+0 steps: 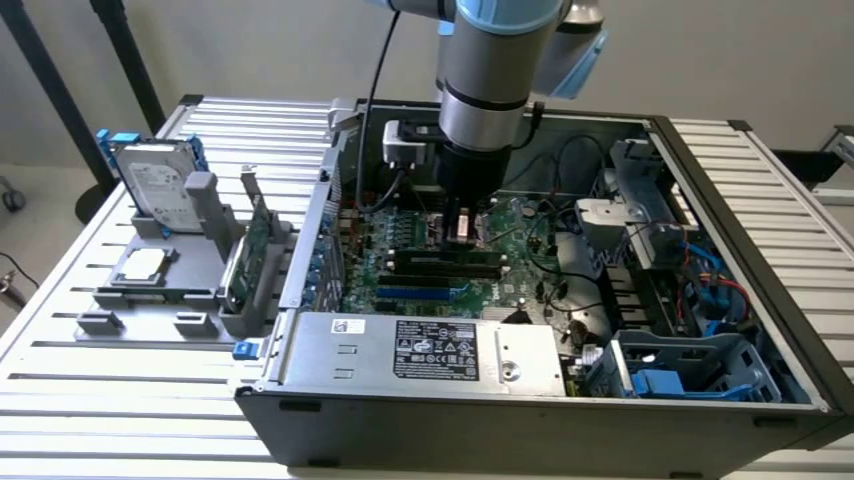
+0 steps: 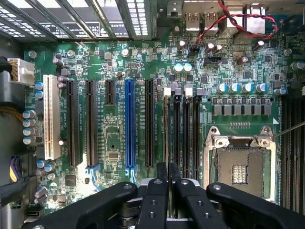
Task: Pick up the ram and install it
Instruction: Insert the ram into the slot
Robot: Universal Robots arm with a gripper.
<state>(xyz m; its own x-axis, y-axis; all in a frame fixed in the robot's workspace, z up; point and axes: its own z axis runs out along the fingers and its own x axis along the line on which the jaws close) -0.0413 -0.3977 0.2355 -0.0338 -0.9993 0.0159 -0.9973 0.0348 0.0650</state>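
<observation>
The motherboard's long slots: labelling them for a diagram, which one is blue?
The single blue slot stands among the long black slots, between them and the white slot's opposite side.

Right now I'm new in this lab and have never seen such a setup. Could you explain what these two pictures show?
The grey tube coming down from above is a robot arm. One picture is taken by a camera off to the side, the other by a camera on the arm's wrist, looking down past its gripper.

On a slatted metal table stands an open computer case. Beside it, on the exterior view's left, a grey rack holds a hard drive and a green card.

The gripper hangs inside the case, over the motherboard, near the long memory slots. Its fingers are shut. I cannot tell whether a ram stick sits between them.
</observation>
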